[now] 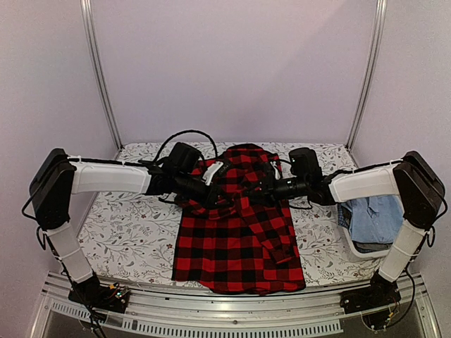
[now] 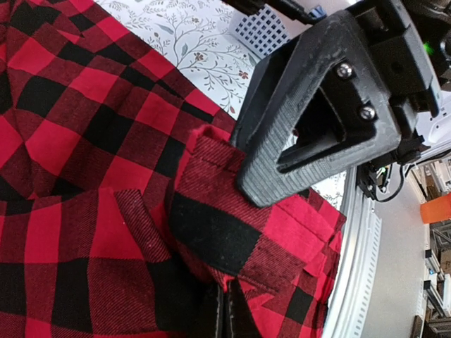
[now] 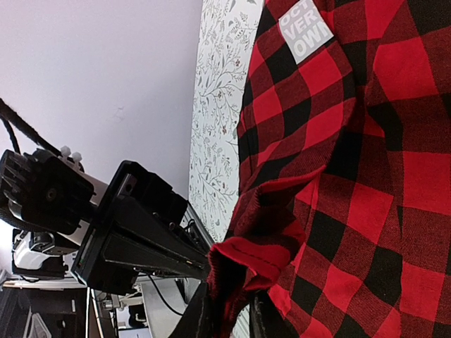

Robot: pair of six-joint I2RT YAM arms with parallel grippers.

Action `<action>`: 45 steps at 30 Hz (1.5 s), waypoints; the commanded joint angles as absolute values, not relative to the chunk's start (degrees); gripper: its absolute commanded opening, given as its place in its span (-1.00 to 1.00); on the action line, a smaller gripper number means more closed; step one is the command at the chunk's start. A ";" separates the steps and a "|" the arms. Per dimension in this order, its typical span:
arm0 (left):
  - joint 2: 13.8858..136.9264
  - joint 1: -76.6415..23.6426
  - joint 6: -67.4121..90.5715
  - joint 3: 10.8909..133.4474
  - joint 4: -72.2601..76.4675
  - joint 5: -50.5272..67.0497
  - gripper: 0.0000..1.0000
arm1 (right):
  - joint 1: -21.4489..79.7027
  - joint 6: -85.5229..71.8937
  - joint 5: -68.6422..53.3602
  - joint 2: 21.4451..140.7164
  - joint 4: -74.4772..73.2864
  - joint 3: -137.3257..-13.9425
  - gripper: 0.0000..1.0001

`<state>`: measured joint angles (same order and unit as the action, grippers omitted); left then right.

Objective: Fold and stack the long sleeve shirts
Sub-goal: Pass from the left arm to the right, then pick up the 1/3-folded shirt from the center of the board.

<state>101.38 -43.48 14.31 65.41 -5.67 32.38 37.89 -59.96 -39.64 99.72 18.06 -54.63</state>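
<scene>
One of the long sleeve shirts [image 1: 236, 246], red-and-black check, lies spread over the middle of the table, its hem at the near edge. Both grippers meet over its upper part. My left gripper [image 1: 211, 190] is shut on a folded edge of the cloth; in the left wrist view the fingers [image 2: 227, 317] pinch the check fabric [image 2: 106, 141]. From the other side my right gripper [image 1: 264, 190] is closing on a raised fold. In the right wrist view that fold [image 3: 268, 257] sits between the two fingers [image 3: 232, 317]. A white lettered patch [image 3: 304, 28] shows on the shirt.
A blue garment [image 1: 377, 218] lies in a white bin [image 1: 352, 248] at the table's right edge. The table has a floral cover [image 1: 127, 225]. The right gripper's black body [image 2: 317, 120] hangs close over the left fingers. Metal rails [image 1: 232, 320] run along the near edge.
</scene>
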 commanded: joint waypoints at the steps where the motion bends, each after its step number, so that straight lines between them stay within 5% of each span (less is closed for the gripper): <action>1: 102.09 -44.35 13.47 66.46 -6.67 31.14 -1.00 | 38.37 -58.97 -40.13 100.71 17.18 -54.71 -0.73; 4: 102.20 -44.30 13.73 66.45 -7.28 30.88 -0.96 | 38.57 -58.09 -39.98 101.11 15.64 -55.48 -0.99; 10: 100.81 -44.34 16.82 65.94 -9.39 27.06 -0.42 | 38.58 -54.81 -37.77 100.49 11.40 -57.14 -1.00; 14: 98.04 -44.13 20.91 65.29 -13.78 21.86 -0.24 | 38.56 -49.81 -33.61 99.40 5.45 -60.10 -1.00; 24: 84.24 -43.42 37.01 51.72 -25.67 11.70 -0.17 | 38.58 -36.30 -23.53 97.74 -5.70 -65.53 -1.00; 34: 71.78 -45.58 50.23 33.87 -28.89 14.03 -0.19 | 38.54 -30.76 -17.26 100.61 -9.27 -62.76 -1.00; 45: 74.08 -53.45 55.13 30.41 -26.75 16.43 -0.23 | 38.69 -31.14 -16.33 106.95 -5.29 -59.22 -1.00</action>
